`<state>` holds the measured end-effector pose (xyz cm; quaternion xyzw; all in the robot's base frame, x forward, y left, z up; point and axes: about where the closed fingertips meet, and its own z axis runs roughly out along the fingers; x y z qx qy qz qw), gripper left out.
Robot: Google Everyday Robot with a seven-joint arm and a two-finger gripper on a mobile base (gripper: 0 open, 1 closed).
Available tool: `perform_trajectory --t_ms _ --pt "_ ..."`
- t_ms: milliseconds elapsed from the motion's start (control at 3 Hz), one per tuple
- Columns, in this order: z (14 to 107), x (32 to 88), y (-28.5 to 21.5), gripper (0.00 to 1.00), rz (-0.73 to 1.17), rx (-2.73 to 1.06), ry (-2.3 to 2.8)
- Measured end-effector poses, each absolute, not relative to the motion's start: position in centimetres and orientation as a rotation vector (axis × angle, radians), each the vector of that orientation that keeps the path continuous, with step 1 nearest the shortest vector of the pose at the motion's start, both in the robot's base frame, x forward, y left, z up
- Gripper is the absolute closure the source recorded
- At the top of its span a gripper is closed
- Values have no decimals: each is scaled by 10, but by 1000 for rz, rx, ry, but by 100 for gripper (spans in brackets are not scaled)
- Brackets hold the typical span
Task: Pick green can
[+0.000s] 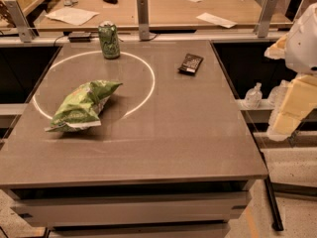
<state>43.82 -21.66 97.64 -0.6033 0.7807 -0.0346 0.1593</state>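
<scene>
Camera view shows one small green metal can [109, 40], one wrinkled light-green chip bag [81, 105] and one flat dark packet [190, 63] on the grey desk [173, 133]. The can stands upright near the far edge, toward the left corner, with a silver top and pale markings. The pale gripper [292, 105] hangs beyond the right edge; it is fully open.

The green can [109, 40] shows smooth, glossy painted metal with a bare silver top. The chip bag [81, 105] is crinkled, shiny plastic film. The counter [168, 138] has a smooth, stone-like top with a faint sheen. The small dark packet [190, 63] looks glossy. At the right edge, off the counter's side, the pincer [292, 108] looks like pale, matt plastic. Behind, the desk [163, 11] is wood and carries matt paper sheets [73, 15].
</scene>
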Motion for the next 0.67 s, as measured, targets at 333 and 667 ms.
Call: perform_trajectory --t_ms 333,667 --pt "976 438 -217 0 -99 -1724 2231" --pt "978 440 -220 0 -9 -1655 2225"
